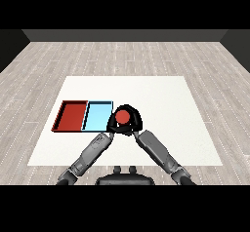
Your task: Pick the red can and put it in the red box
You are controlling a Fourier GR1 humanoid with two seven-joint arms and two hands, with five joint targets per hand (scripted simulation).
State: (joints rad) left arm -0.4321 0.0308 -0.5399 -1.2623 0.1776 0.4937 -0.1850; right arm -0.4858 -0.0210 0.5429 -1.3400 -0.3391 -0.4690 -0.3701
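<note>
Red can (122,116) between both robot hands

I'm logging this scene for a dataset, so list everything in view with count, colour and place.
table: one, white, centre of the wooden floor
red tray: one, red, left part of the table
light blue tray: one, light blue, right beside the red tray
red can: one, red, just right of the light blue tray, between both hands
left hand: one, black, curled at the can's left
right hand: one, black, curled round the can's right
</note>
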